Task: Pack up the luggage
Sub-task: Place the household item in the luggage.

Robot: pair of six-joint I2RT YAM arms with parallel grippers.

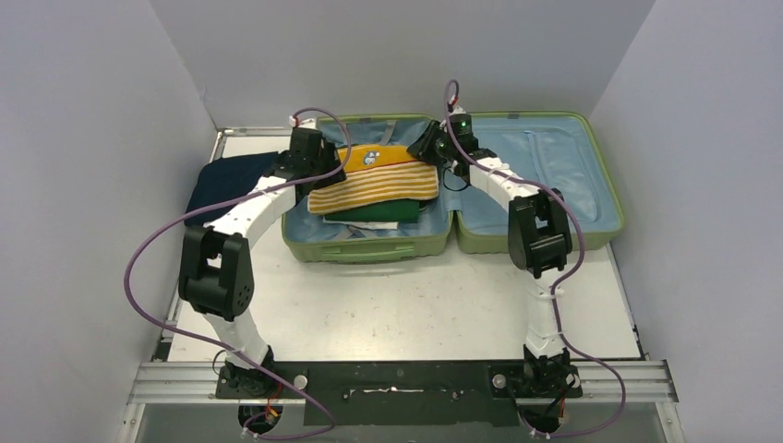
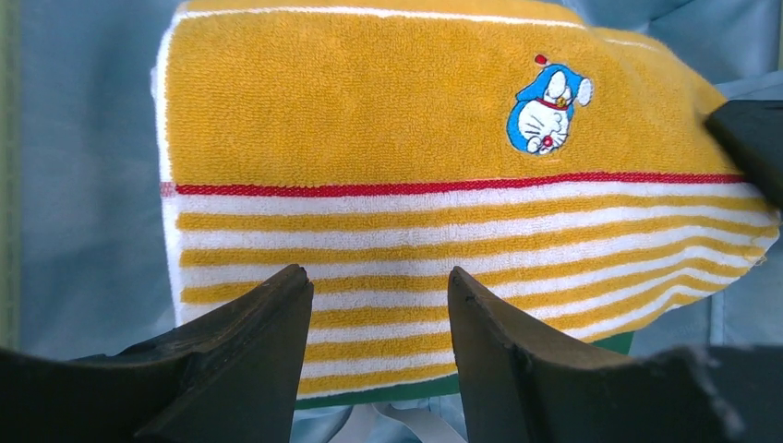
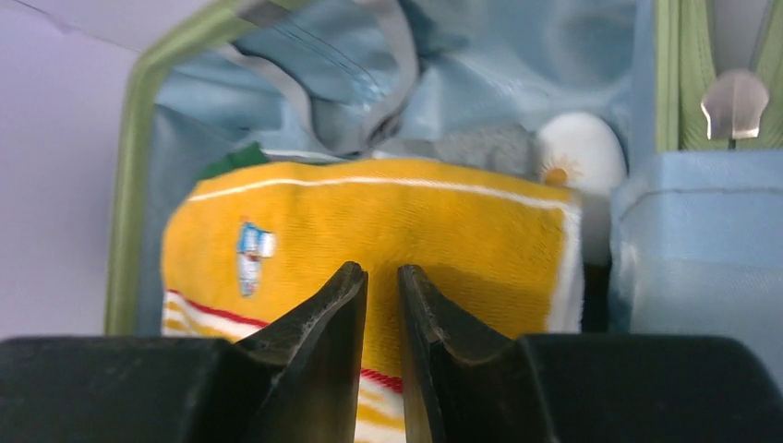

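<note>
The luggage (image 1: 369, 251) lies open, its light-green shell ribbed and its lining (image 2: 83, 185) light blue. In its left half a yellow towel (image 1: 374, 185) with white stripes and a cartoon patch lies flat on a folded green cloth (image 1: 379, 213). My left gripper (image 1: 319, 159) hovers over the towel's left end, open (image 2: 377, 272), with nothing between its fingers. At the towel's right end, over the towel (image 3: 388, 221), my right gripper (image 1: 427, 144) has its jaws only a narrow gap apart (image 3: 379, 268), holding nothing.
A navy folded cloth (image 1: 226, 180) lies on the table left of the suitcase. Behind the towel sit a white egg-shaped item (image 3: 580, 152), a grey bundle (image 3: 485, 148) and grey straps (image 3: 305, 92). The right half (image 1: 554, 157) holds only lining.
</note>
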